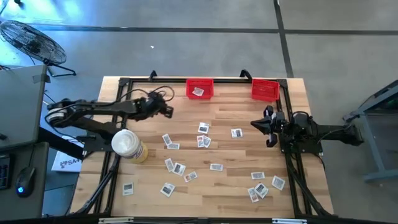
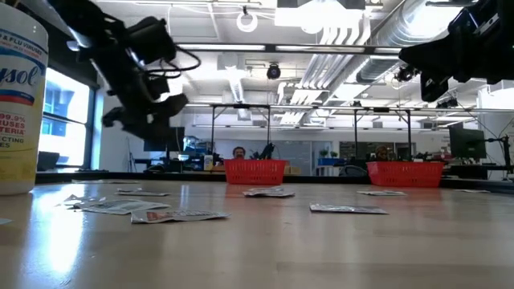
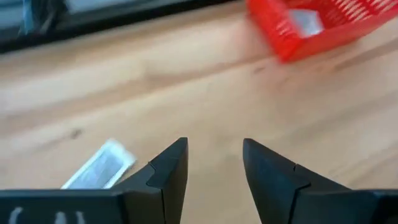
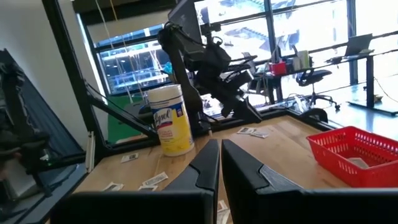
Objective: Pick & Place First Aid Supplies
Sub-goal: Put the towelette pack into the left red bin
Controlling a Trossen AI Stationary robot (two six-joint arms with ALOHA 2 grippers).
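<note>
From above, the left gripper (image 1: 166, 109) hangs over bare wood at the left rear of the tabletop (image 1: 230, 186), short of the left red bin (image 1: 199, 88), which already holds one packet. The right gripper (image 1: 268, 124) waits at the right side, in front of the right red bin (image 1: 265, 90). The first aid packets (image 1: 186, 157) lie scattered flat across the middle and front, well apart from both bins. A white wipes canister (image 1: 127, 144) stands near the left arm.

At table height, the left gripper (image 2: 144, 120) is raised off the wood and carries nothing.

The left wrist view shows its jaws spread with nothing between them, one packet (image 3: 99, 167) lying just beside one finger (image 3: 171, 168) and the bin (image 3: 323, 28) beyond.

The right wrist view shows the right jaws pressed together, empty, with the canister (image 4: 169, 119) and the left arm across the table.

Risks from here, as I judge them: the packets are thin and flat, so the fingertips may slide over one or only nudge it. Several overlap, so a pinch could lift two. Reaching toward the front-left packets, the left arm could knock the canister over.
</note>
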